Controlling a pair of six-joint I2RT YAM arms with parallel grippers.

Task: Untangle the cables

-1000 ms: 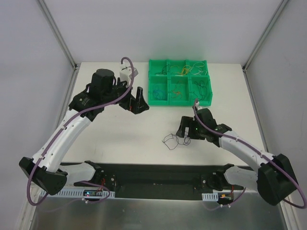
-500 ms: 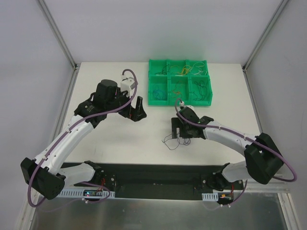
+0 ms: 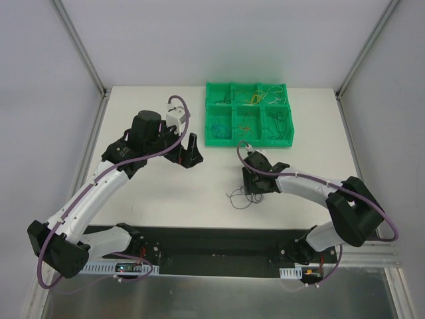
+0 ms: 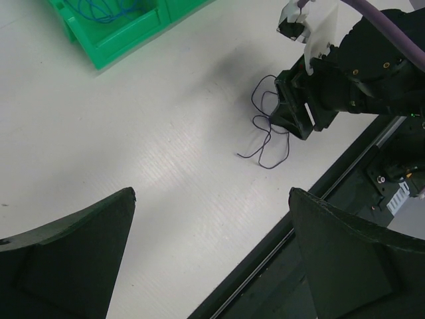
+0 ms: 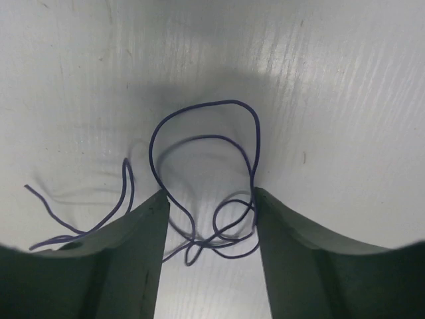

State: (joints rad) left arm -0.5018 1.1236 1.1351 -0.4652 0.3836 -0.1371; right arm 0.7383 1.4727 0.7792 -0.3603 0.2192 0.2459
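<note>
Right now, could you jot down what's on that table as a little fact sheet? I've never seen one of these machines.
Loose item: thin purple wire curled on the table, on the near side of the green tray
Right claw: down at the wire, fingers apart either side of its loops
Left claw: wide open, empty, raised above the table
Tray contents: coloured wires in its compartments

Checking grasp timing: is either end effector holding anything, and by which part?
Nothing is gripped yet. The right end effector straddles the purple wire at its tangled loops, jaws apart. The left end effector is open and empty.
</note>
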